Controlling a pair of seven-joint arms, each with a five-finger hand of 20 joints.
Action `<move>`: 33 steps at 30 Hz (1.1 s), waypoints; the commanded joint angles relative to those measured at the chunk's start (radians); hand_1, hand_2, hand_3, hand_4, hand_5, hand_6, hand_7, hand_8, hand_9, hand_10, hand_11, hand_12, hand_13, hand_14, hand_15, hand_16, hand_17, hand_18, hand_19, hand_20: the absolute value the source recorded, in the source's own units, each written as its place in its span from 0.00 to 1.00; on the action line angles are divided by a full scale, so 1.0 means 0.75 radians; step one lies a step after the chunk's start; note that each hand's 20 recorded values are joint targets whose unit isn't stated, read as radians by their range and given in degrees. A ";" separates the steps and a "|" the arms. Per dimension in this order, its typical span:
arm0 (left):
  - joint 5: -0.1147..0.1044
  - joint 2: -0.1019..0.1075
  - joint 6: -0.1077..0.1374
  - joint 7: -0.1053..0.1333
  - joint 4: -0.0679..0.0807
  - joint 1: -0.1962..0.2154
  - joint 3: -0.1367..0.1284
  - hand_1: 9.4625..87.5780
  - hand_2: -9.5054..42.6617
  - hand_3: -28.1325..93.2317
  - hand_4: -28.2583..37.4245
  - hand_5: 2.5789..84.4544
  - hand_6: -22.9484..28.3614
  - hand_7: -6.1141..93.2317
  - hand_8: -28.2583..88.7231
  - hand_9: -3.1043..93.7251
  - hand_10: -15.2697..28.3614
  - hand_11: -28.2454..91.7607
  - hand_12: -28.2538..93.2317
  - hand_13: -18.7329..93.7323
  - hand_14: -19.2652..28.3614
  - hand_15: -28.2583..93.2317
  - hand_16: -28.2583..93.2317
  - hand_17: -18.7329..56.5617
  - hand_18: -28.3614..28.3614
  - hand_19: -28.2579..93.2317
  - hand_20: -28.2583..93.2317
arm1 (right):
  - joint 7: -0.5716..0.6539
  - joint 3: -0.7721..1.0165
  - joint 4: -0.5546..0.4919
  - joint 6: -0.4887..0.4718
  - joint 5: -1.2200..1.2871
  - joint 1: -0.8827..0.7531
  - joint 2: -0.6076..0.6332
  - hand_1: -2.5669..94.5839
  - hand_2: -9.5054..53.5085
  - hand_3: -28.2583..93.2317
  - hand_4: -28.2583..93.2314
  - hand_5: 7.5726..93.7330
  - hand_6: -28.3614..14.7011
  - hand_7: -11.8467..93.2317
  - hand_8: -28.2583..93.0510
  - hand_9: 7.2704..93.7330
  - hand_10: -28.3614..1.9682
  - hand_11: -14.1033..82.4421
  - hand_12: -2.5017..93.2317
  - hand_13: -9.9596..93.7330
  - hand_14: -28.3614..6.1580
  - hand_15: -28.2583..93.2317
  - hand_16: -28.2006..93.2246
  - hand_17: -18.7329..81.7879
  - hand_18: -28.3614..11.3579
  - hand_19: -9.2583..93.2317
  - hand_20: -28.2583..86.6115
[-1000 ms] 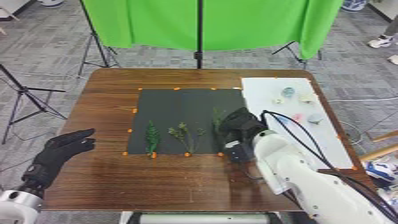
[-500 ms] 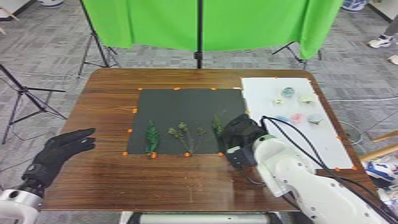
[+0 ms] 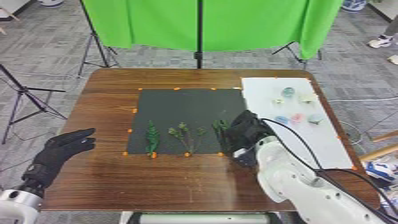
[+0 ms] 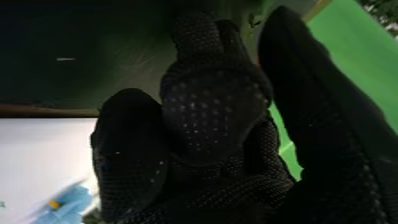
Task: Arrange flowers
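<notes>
The left robot hand [image 3: 67, 149] is open and empty, I can't tell if the right robot hand [image 3: 248, 131] is open or holding anything, and green stems [image 3: 152, 138] lie on black paper [image 3: 182, 107], little flowers [image 3: 288, 92] on white paper [image 3: 327, 145].

Head view high, wrist view close.

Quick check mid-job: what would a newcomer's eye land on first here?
Probably the bright green cloth hanging beyond the table. Next, the dark mat mid-table with green sprigs along its near side, and the black-gloved right hand at its right edge. Pastel flowers dot the white sheet at right.
</notes>
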 commanded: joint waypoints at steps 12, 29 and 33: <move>0.006 -0.016 -0.021 -0.014 -0.002 0.014 -0.005 0.29 0.12 0.74 0.19 0.52 0.56 0.16 0.20 0.49 0.69 0.37 0.33 0.49 0.82 0.40 0.24 0.37 0.76 0.38 0.41 | -0.009 -0.037 -0.045 -0.076 -0.208 -0.007 0.017 0.51 0.05 0.70 0.17 0.78 0.47 0.24 0.29 0.95 0.40 0.36 0.24 1.00 0.74 0.67 0.40 0.95 0.59 0.86 0.62; 0.005 -0.010 -0.028 -0.023 -0.006 0.019 -0.015 0.29 0.12 0.74 0.19 0.52 0.56 0.16 0.20 0.50 0.69 0.37 0.33 0.49 0.81 0.39 0.24 0.37 0.76 0.38 0.41 | 0.065 0.151 -0.215 -0.356 -0.243 -0.220 0.123 0.42 0.14 0.69 0.16 0.80 0.46 0.25 0.18 0.95 0.39 0.36 0.24 1.00 0.72 0.67 0.41 0.94 0.57 0.87 0.60; 0.004 -0.009 -0.029 -0.026 -0.009 0.019 -0.015 0.29 0.12 0.74 0.19 0.52 0.56 0.16 0.20 0.50 0.69 0.37 0.33 0.49 0.82 0.39 0.24 0.37 0.76 0.38 0.41 | 0.090 0.205 -0.258 -0.434 -0.227 -0.274 0.133 0.40 0.18 0.68 0.17 0.81 0.46 0.25 0.19 0.96 0.39 0.37 0.24 1.00 0.71 0.67 0.41 0.94 0.56 0.88 0.60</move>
